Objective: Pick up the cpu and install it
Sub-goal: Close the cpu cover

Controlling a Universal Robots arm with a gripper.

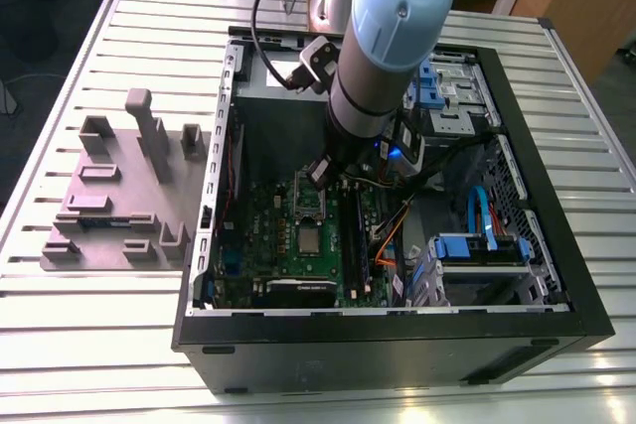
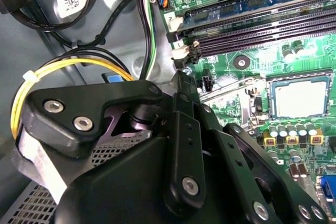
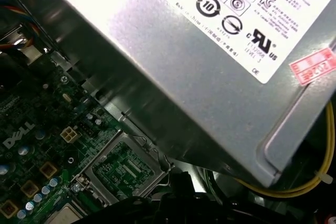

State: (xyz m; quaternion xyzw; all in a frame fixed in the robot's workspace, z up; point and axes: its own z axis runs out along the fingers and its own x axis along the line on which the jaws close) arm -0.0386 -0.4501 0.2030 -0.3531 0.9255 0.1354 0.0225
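Observation:
The cpu (image 1: 311, 239), a small square chip with a silvery top, lies flat inside the dark socket on the green motherboard (image 1: 260, 235) in the open computer case. The second wrist view has the cpu (image 2: 300, 99) framed by the socket, with the hinged metal load plate (image 2: 231, 95) standing open beside it. That load plate (image 3: 126, 166) also appears in the first wrist view. My gripper (image 1: 320, 174) hangs inside the case just above the raised load plate, apart from the cpu. Its black linkage (image 2: 184, 145) fills the near part of the second wrist view and hides the fingertips.
The grey power supply box (image 3: 210, 51) with a white label sits close beside the arm. Memory slots (image 2: 252, 19) run along the board past the socket. Yellow cables (image 2: 63, 69) loop near the gripper. Blue drive bays (image 1: 477, 245) stand at the exterior view's right, and a grey fixture plate (image 1: 119, 196) at its left.

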